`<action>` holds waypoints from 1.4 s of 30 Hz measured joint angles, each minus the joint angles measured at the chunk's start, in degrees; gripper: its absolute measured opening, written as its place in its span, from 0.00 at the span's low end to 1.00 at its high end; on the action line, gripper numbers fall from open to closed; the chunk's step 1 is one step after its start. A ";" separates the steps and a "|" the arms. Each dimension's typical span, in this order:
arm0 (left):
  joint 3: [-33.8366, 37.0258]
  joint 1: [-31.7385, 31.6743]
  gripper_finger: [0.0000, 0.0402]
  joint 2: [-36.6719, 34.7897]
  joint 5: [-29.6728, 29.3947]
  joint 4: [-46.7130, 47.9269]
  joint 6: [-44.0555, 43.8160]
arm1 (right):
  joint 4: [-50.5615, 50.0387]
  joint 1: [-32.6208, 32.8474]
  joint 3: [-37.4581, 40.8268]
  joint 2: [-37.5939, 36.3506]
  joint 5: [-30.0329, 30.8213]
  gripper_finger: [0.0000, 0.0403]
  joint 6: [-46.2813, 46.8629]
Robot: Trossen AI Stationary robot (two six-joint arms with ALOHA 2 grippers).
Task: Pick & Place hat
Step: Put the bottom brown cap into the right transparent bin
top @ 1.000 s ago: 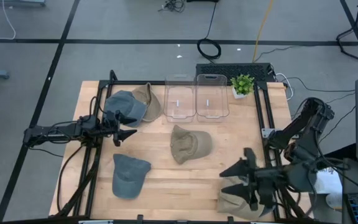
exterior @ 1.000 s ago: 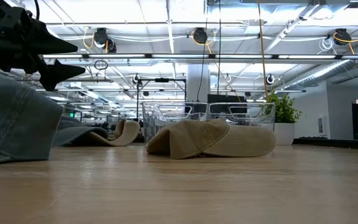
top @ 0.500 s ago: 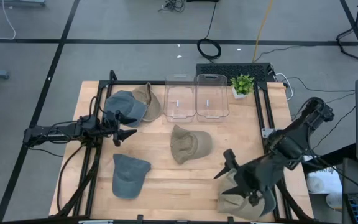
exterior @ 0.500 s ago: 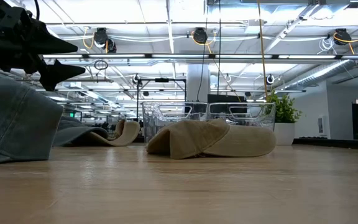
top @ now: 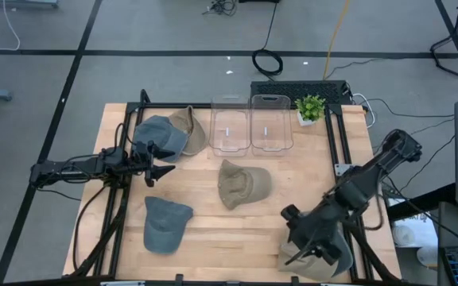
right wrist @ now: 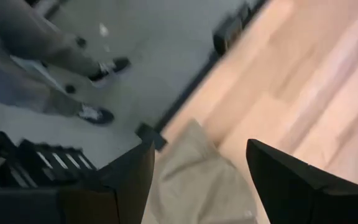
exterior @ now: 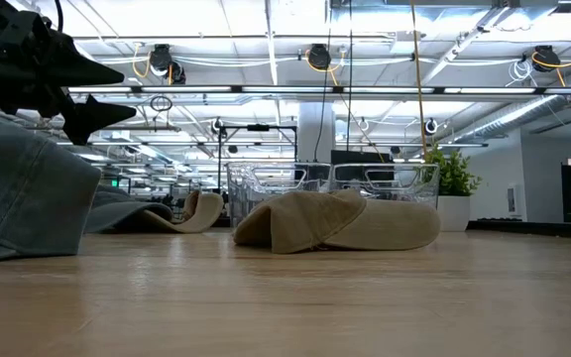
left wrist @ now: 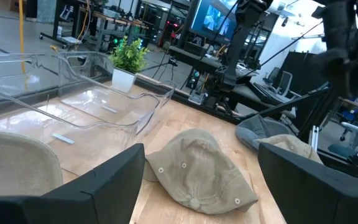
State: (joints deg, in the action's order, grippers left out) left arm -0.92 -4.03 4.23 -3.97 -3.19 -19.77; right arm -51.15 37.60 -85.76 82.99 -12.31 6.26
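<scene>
Several caps lie on the wooden table. A tan cap [top: 243, 183] [exterior: 337, 222] sits crown-up in the middle, a blue one [top: 165, 223] near the left. A blue and a tan cap [top: 165, 135] lie together at the far left. A tan-and-grey pile [top: 318, 260] sits at the near right corner. My right gripper [top: 296, 238] [right wrist: 194, 168] is open above that pile, its fingers either side of a tan cap [right wrist: 194, 183]. My left gripper [top: 161, 163] [left wrist: 201, 158] waits open at the left, pointing toward the middle cap [left wrist: 197, 168].
Two clear plastic bins [top: 230, 124] [top: 271, 123] stand side by side at the far edge, with a small potted plant [top: 310, 108] to their right. A black frame [top: 336, 151] borders the table. A person's shoes [right wrist: 101, 90] show on the floor beyond the near edge.
My right gripper has swung from pointing at the table's left to pointing toward the near edge. It has tipped down and come lower over the cap pile at the near right corner, staying open. The caps have not moved.
</scene>
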 joint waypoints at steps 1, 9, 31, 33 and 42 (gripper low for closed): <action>-0.01 0.02 0.81 -0.01 0.00 0.00 0.00 | -0.88 -0.07 0.00 0.85 0.12 0.60 -0.20; -0.01 0.02 0.81 0.00 0.01 -0.01 0.00 | -2.01 -2.74 1.30 5.13 0.37 0.60 -4.53; 0.01 0.00 0.81 -0.02 0.00 -0.01 0.00 | 18.32 -8.29 25.92 5.13 -0.86 0.60 -3.45; -0.01 0.01 0.81 -0.01 0.00 -0.01 0.00 | 19.35 -8.85 27.46 5.13 -3.63 0.60 -1.39; 0.00 0.01 0.81 -0.02 0.00 -0.01 -0.01 | 26.46 -9.89 33.51 5.13 -9.06 0.60 3.00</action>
State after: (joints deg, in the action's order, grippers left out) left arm -0.92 -4.03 4.21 -3.97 -3.20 -19.78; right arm -24.69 27.70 -52.24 88.12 -21.37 9.27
